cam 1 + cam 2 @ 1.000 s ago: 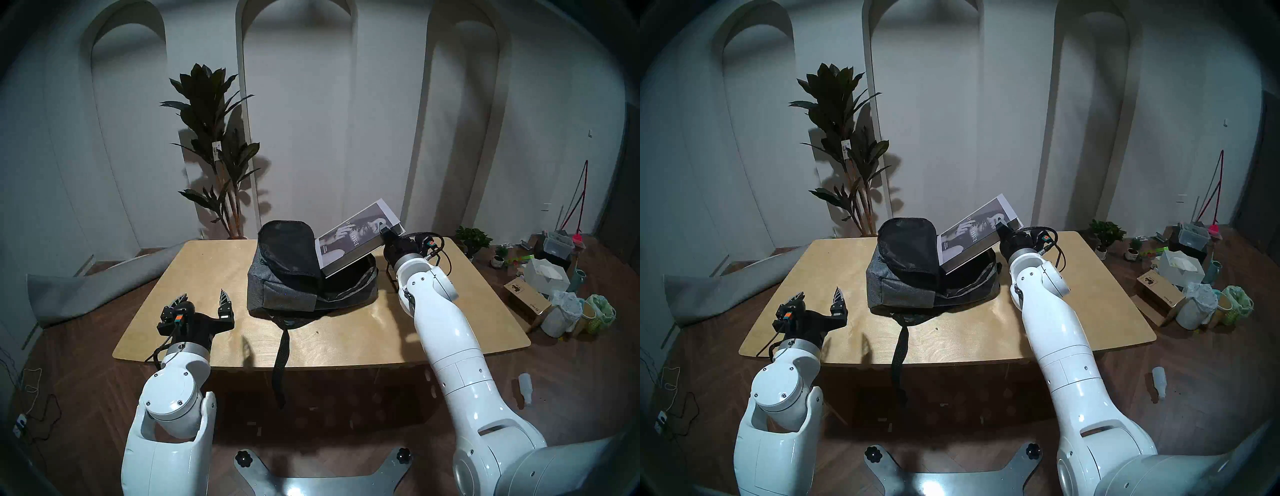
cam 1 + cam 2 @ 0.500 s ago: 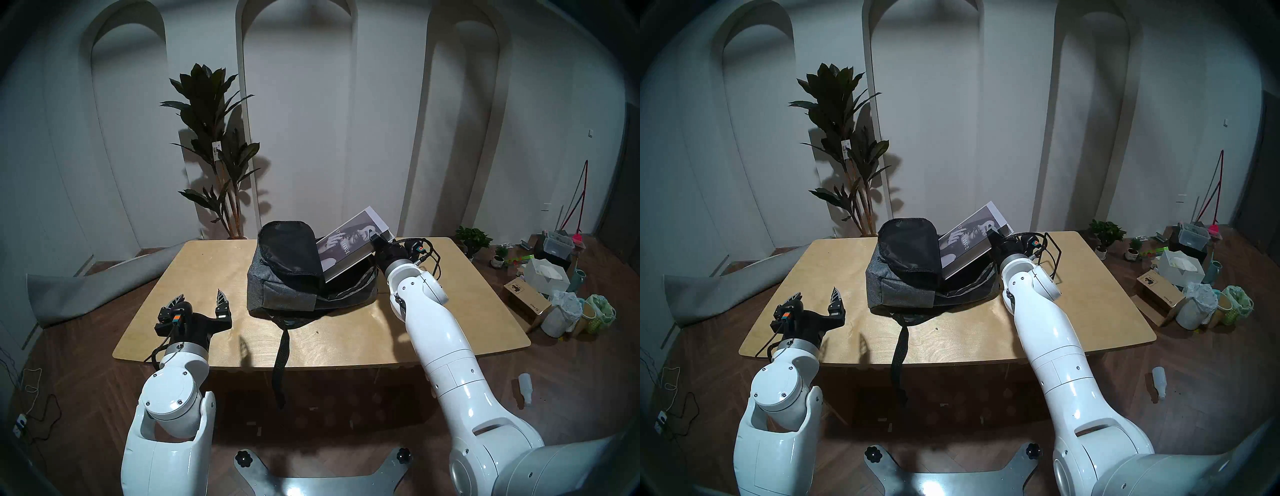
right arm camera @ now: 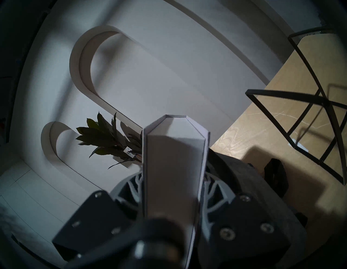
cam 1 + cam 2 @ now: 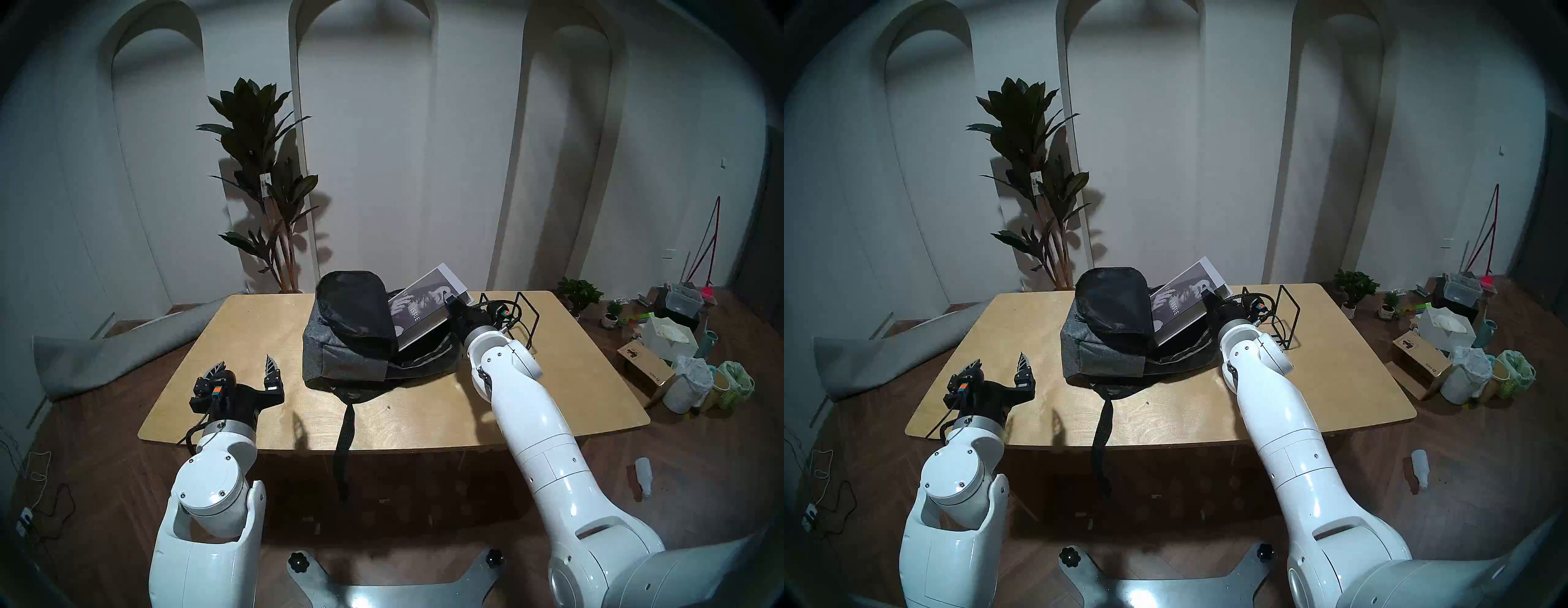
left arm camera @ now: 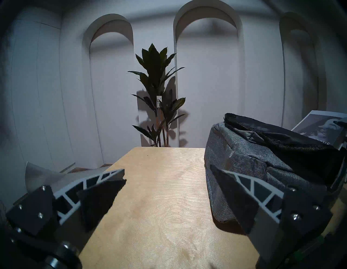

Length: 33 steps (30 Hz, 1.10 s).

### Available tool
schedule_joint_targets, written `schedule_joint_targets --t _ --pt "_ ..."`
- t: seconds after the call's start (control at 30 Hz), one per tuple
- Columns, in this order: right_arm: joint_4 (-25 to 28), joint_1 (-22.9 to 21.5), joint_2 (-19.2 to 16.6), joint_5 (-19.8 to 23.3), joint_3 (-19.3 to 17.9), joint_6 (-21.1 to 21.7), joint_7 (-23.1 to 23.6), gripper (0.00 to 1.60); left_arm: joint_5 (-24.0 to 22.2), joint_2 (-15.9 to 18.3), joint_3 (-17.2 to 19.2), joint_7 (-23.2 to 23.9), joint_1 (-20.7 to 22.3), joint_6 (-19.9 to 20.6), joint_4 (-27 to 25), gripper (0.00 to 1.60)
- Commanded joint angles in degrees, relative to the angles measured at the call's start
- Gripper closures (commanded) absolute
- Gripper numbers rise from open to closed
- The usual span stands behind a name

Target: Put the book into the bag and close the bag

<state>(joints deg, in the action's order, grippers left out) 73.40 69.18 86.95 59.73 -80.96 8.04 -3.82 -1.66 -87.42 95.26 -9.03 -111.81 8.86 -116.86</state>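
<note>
The right gripper (image 4: 450, 302) is clamped on the near right edge of the book (image 4: 420, 312), one finger on the cover and the other underneath; in the right wrist view the white edge of the book (image 3: 174, 169) runs straight up between the two fingers (image 3: 131, 185). From that grip the book slopes down and to the left, its raised white-bordered corner behind the gripper and its low end tucked under the black-lined flap of the bag (image 4: 352, 339), so part of the cover photo and the letters "ISSUE" stay outside the opening. The bag lies on its side in the middle of the wooden table (image 4: 254, 339), a black strap (image 4: 344, 441) hanging over the near edge. Just right of the gripper stands a black wire-frame stand (image 4: 519, 316), apart from the book. The left gripper (image 4: 248, 368) hovers over the near left part of the table with its fingers spread wide and nothing between them, near the bag but apart from it.
</note>
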Motion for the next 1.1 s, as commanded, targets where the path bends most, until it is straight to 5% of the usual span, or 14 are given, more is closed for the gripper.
schedule_joint_targets --t 0.0,0.87,1.07 --pt "1.71 0.23 0.62 0.16 0.68 0.26 0.31 1.60 0.04 0.14 -0.02 0.09 0.09 -0.37 -1.32 0.00" --pt "-3.49 -1.32 2.95 -0.96 4.90 0.02 -1.64 1.60 -0.29 0.30 0.51 -0.17 -0.14 -0.65 -1.54 0.00" --pt "-3.05 -1.26 3.14 0.38 4.91 3.15 -3.80 1.60 -0.39 0.19 0.62 -0.19 -0.18 -0.72 -1.51 0.00"
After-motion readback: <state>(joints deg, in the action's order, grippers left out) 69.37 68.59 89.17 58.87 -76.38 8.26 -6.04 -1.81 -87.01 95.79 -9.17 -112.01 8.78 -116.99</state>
